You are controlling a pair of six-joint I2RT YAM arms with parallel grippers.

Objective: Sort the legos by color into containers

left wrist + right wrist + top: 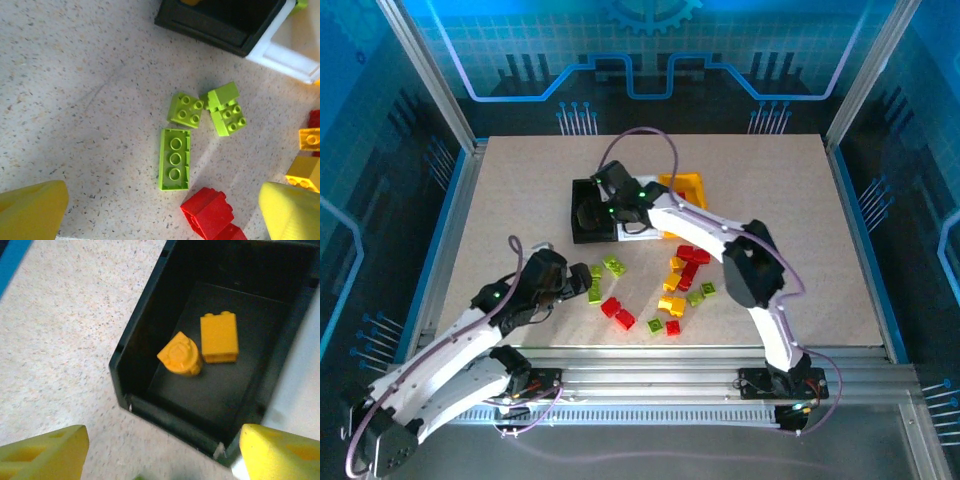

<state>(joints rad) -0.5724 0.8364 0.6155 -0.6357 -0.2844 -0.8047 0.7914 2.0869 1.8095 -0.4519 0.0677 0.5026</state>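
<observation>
Loose legos lie mid-table: lime green ones [613, 266], red ones [618, 312] and yellow-orange ones [670, 305]. The containers stand behind them: a black bin [582, 232], a white bin [638, 238] and a yellow-orange bin [688, 186]. My right gripper [160, 455] hangs open over the black bin's [150, 410] near wall. Inside it lie two yellow-orange legos, a round one [181, 355] and a flat one [219, 337]. My left gripper [162, 215] is open above the table, holding nothing, with a long green lego [174, 159] and a red lego [210, 212] just ahead.
Two more green legos [185, 110] [226, 110] lie between the long one and the black bin [220, 22]. The white bin's corner [295, 50] adjoins it. Yellow legos [310, 139] sit at the right edge. The right arm [750, 265] arches around the pile.
</observation>
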